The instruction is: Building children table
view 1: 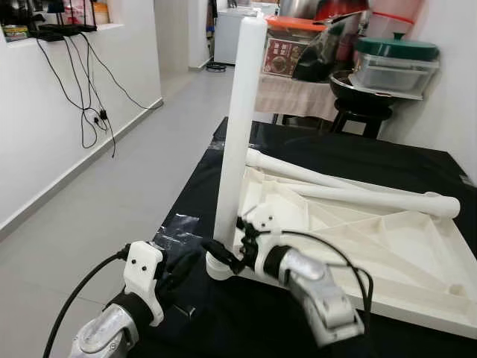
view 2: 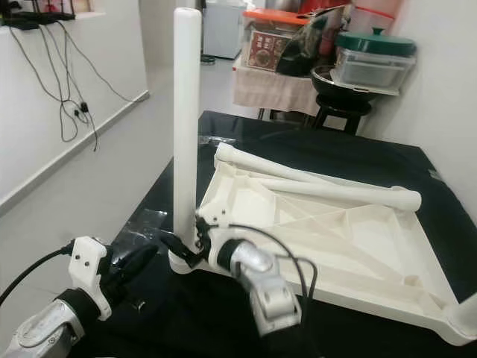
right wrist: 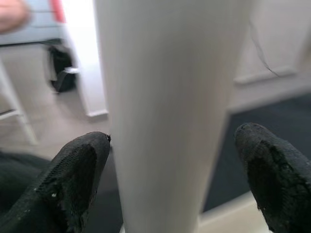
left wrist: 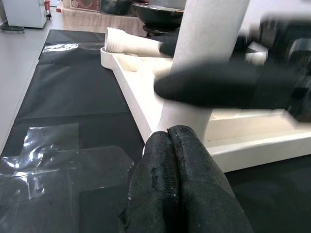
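**Both arms reaching in low, one gripper spread, one closed**

The right arm (view 1: pixel 317 287) angles in from the lower right, its silver wrist bent inward. The right gripper (right wrist: pixel 175 165) has its two black fingers spread wide, one either side of the upright white table leg (view 1: pixel 240 127). The left arm (view 1: pixel 112 324) comes up from the lower left; the left gripper (left wrist: pixel 170 141) has its fingers pressed together, tips short of the leg.

Both head eyes are looking forward and down over the counter (view 1: pixel 298 149); both wrist cameras are peering closely at the upright leg (view 2: pixel 186 112).
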Controlling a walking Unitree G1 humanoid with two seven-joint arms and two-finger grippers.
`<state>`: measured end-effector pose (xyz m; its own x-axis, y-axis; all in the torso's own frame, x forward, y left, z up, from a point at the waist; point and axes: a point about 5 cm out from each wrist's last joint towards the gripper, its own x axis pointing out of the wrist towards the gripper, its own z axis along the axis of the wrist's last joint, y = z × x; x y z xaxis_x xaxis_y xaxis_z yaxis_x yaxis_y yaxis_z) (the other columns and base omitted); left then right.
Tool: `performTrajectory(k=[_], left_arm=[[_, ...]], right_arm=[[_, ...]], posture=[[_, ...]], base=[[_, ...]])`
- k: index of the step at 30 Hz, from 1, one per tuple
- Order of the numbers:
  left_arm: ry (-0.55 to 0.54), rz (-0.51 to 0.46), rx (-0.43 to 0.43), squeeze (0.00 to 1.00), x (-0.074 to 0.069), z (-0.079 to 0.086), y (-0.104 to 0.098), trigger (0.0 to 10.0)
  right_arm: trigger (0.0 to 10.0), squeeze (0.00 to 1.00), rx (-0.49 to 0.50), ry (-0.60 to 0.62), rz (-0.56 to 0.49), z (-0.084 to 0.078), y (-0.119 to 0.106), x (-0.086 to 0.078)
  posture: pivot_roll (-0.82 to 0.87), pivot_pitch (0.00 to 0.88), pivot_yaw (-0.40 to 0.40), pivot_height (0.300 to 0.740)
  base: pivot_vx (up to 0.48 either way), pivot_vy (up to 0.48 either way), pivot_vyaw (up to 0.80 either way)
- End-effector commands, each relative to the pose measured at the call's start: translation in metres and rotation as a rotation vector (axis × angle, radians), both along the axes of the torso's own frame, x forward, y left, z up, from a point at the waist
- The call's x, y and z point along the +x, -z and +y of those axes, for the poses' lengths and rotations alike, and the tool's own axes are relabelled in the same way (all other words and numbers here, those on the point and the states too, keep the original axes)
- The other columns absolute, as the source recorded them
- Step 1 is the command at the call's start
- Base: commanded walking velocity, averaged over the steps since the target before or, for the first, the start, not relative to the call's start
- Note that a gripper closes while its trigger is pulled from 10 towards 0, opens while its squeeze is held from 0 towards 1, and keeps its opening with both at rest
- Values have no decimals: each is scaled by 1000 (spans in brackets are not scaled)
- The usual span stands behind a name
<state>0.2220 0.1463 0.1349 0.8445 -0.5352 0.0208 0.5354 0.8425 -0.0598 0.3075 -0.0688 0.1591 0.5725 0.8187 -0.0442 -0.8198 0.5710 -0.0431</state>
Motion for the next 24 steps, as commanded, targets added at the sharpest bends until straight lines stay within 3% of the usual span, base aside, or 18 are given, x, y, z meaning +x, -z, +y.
performTrajectory(k=[1, 2, 3, 5, 9, 15, 16, 19, 20, 24], left_arm=[[2, 21, 0, 0, 0, -2, 4, 10000], [1, 21, 0, 0, 0, -2, 4, 10000], [0, 21, 0, 0, 0, -2, 4, 10000], [0, 21, 0, 0, 0, -2, 4, 10000], [-1, 21, 1, 0, 1, -2, 5, 10000], [0, 23, 0, 0, 1, -2, 5, 10000], [0, 24, 0, 0, 0, -2, 5, 10000], [0, 24, 0, 0, 0, -2, 5, 10000], [0, 24, 0, 0, 0, -2, 5, 10000], [0, 24, -2, 0, 0, -2, 5, 10000]], right_arm=[[10000, 333, -7, -87, -2, 0, 1, -1], [10000, 0, -35, -173, -21, -1, -1, -2], [10000, 0, -60, -254, -38, -2, -3, -3], [10000, 0, -60, -254, -38, -2, -3, -3], [10000, 0, -112, -459, 0, -11, -7, 2], [10000, 0, -140, -499, 31, -17, -11, 16], [2235, 0, -128, -513, 38, -17, -14, 21], [2235, 0, -128, -513, 38, -17, -14, 21], [0, 0, -115, -526, 40, -18, -16, 22], [0, 0, -91, -585, 51, -22, -17, 21]], posture=[[103, 0, -106, 740], [102, 0, -106, 740], [104, 0, -105, 740], [104, 0, -105, 740], [109, 0, -105, 740], [118, 0, -107, 740], [119, 0, -107, 740], [119, 0, -107, 740], [119, 0, -107, 740], [115, 0, -105, 740]], base=[[0, 0, 0], [0, 0, 0], [0, 0, 0], [0, 0, 0], [0, 0, 0], [0, 0, 0], [0, 0, 0], [0, 0, 0], [0, 0, 0], [0, 0, 0]])
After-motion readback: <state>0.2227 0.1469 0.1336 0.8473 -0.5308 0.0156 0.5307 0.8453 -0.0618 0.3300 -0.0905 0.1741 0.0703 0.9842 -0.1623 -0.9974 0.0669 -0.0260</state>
